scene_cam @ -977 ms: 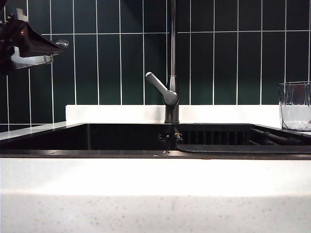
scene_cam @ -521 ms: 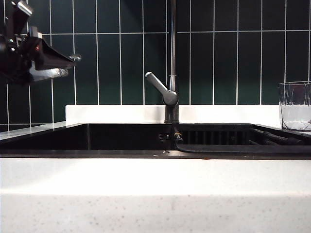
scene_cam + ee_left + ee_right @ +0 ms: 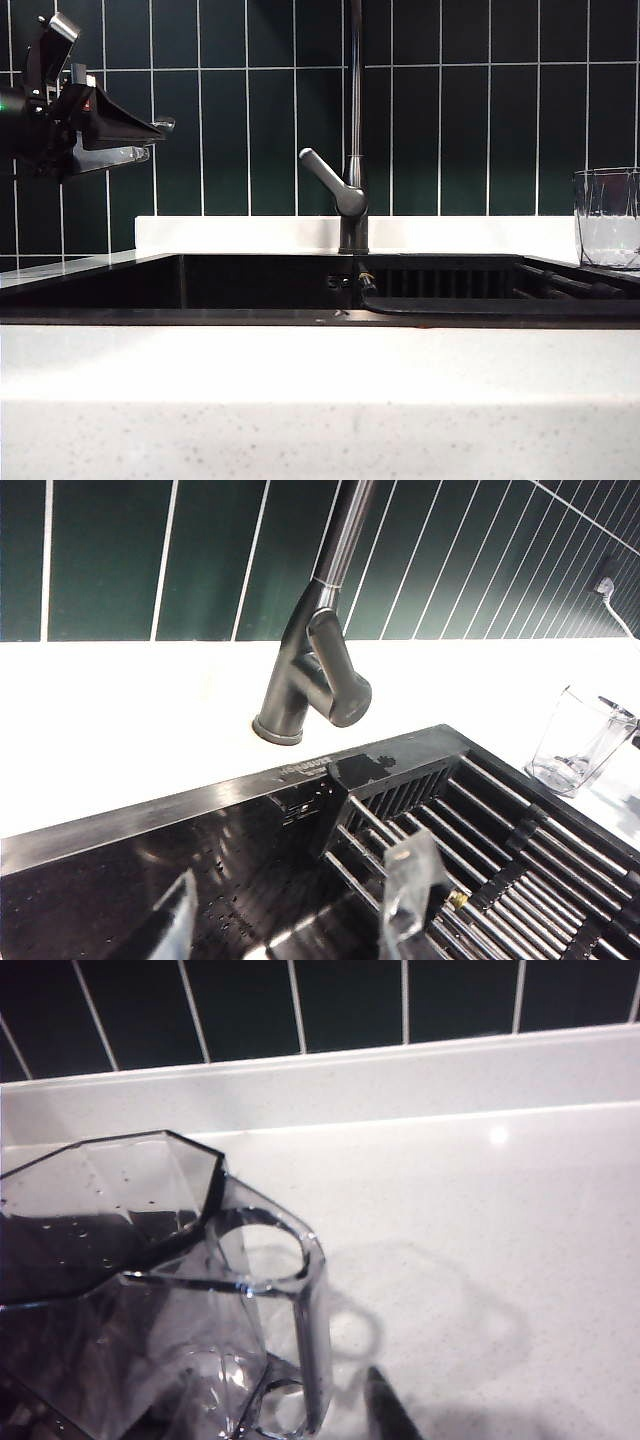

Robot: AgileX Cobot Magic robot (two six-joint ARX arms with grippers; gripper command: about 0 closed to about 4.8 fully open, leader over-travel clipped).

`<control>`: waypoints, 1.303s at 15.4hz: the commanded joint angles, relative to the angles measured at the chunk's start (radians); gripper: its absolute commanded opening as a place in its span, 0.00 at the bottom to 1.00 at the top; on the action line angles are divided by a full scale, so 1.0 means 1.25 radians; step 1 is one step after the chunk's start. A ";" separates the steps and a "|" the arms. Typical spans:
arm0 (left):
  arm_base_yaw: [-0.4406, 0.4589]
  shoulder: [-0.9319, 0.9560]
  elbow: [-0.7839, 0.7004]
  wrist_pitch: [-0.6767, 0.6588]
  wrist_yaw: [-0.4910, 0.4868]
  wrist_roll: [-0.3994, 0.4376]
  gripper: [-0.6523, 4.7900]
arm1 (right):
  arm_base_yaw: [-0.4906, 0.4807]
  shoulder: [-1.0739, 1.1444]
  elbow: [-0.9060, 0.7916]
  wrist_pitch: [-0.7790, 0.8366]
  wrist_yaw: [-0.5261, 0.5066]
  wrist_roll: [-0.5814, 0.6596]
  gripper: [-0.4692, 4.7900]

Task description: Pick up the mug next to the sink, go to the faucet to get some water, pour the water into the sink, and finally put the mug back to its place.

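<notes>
Left pincer (image 3: pixel 150 140) hangs open, high above the sink's (image 3: pixel 250 317) left end, faucet (image 3: pixel 350 190) well apart. Right pincer (image 3: pixel 385 1410) sits beside the mug (image 3: pixel 170 1290) on the worktop (image 3: pixel 480 1240); its state — part open.

You're looking at a mostly black left arm, boxy at the wrist, with a small green light and a red spot on its housing. The left gripper (image 3: pixel 150 140) has clear, glassy fingers (image 3: pixel 412 875) on black wedge mounts. From the right gripper (image 3: pixel 385 1410), two dark fingertips show.
</notes>
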 commanded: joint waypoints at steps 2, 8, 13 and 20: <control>-0.002 -0.003 0.004 0.010 0.006 0.004 0.56 | 0.001 0.010 0.007 0.015 0.002 -0.030 0.49; -0.002 -0.003 0.004 0.009 0.006 0.006 0.56 | 0.001 0.111 0.088 0.027 -0.001 -0.029 0.49; -0.002 -0.003 0.004 0.010 0.006 0.007 0.56 | 0.001 0.199 0.150 0.033 -0.002 -0.029 0.49; -0.002 0.001 0.004 0.009 0.005 0.008 0.56 | 0.002 0.204 0.150 0.056 -0.040 -0.026 0.23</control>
